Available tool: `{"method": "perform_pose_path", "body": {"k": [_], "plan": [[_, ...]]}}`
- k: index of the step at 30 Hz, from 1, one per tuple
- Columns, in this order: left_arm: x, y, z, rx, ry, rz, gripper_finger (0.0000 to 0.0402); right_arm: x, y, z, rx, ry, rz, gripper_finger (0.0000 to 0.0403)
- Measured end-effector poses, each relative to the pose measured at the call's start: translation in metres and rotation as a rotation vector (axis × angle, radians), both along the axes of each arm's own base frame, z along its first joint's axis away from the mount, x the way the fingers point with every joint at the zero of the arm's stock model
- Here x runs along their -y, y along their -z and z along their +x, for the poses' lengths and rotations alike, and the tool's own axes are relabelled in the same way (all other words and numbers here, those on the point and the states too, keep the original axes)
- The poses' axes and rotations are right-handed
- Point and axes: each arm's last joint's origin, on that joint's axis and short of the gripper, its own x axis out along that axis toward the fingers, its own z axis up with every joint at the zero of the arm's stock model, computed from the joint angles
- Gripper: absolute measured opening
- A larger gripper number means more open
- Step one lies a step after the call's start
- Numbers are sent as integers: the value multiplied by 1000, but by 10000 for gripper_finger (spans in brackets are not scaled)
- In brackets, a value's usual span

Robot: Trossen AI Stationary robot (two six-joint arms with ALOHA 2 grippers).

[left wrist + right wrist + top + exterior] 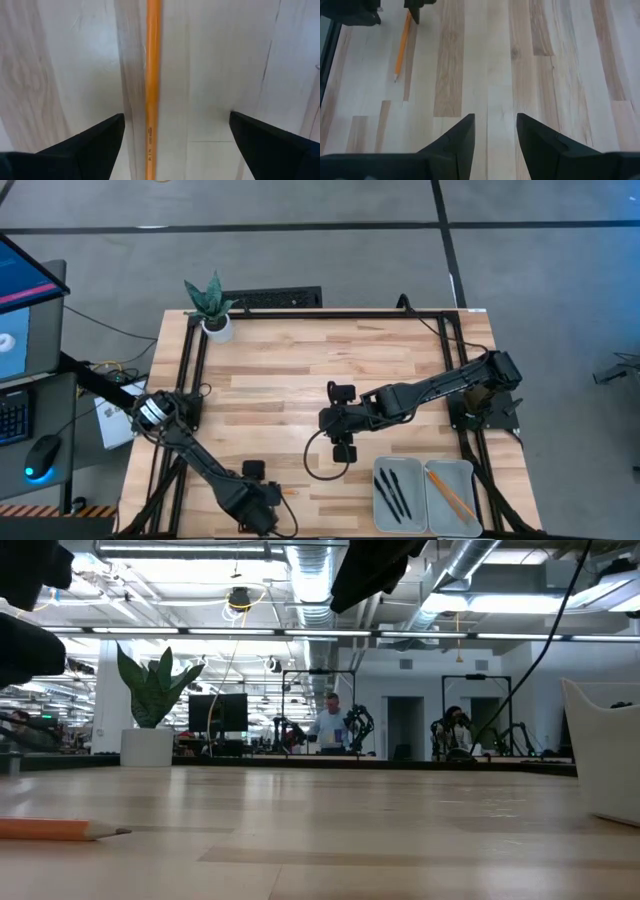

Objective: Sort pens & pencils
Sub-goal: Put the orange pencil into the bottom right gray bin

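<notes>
One orange pencil [152,75] lies flat on the wooden table near its near edge, also seen in the high view as the pencil [289,492] and in the low view as the pencil [60,830]. My left gripper [176,115] hovers over it, open, with a finger on each side and not touching. It shows in the high view as the left gripper [266,498]. My right gripper [495,117] hangs over the table's middle, slightly open and empty, seen from above as the right gripper [343,448]. Black pens [393,492] lie in one grey tray and an orange pencil [450,496] in the tray beside it.
Two grey trays [424,470] stand side by side at the near right corner; a tray wall [600,765] shows in the low view. A potted plant [213,305] stands at the far left corner. A dark frame [195,370] borders the table. People stand in the room behind.
</notes>
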Motion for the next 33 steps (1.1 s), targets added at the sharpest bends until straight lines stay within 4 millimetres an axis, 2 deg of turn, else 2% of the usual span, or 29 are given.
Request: {"method": "perform_pose_path", "body": {"k": [7,33], "plan": [[-2,0,2,-40,25,-42,328,2,0,1,1,1,-3,168],[-5,0,7,2,1,-28,247,1,0,0,0,-4,-6,168]]}}
